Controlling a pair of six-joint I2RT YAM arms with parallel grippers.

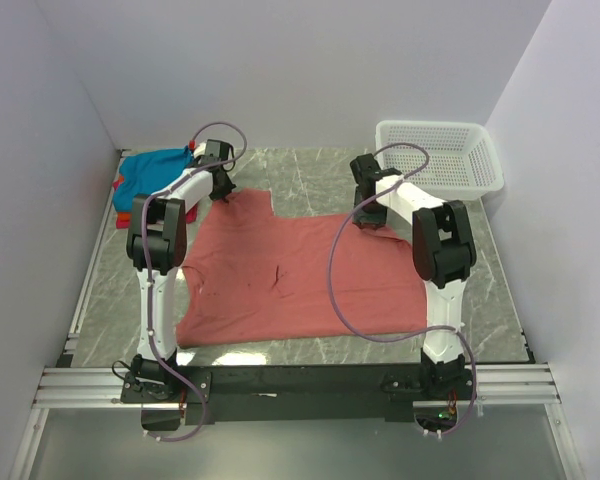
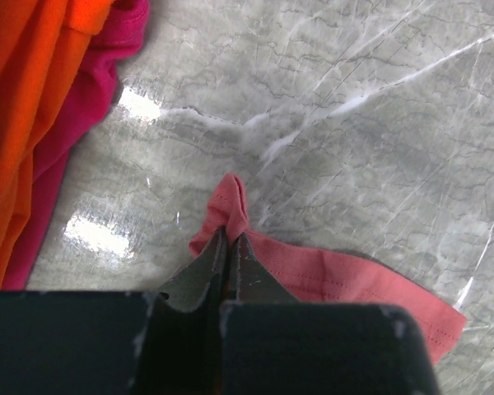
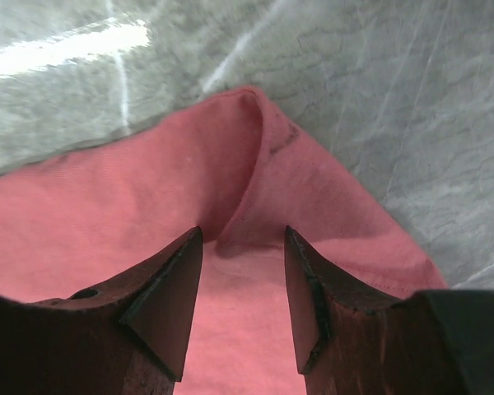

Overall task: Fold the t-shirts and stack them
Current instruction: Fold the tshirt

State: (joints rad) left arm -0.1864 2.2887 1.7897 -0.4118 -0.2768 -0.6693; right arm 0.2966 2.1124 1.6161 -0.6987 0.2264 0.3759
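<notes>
A large salmon-pink t-shirt (image 1: 300, 275) lies spread on the grey marble table. My left gripper (image 1: 218, 188) is shut on the shirt's far left corner (image 2: 232, 207), pinching a small bunch of cloth. My right gripper (image 1: 365, 213) is open, its jaws set down on either side of a raised fold at the shirt's far right corner (image 3: 255, 164). A folded teal-blue shirt (image 1: 152, 170) lies on top of an orange one (image 2: 33, 99) and a red one (image 2: 86, 90) at the far left.
A white mesh basket (image 1: 438, 155) stands at the far right corner. White walls close in the left, back and right. The table's metal front rail (image 1: 300, 385) runs along the near edge by the arm bases.
</notes>
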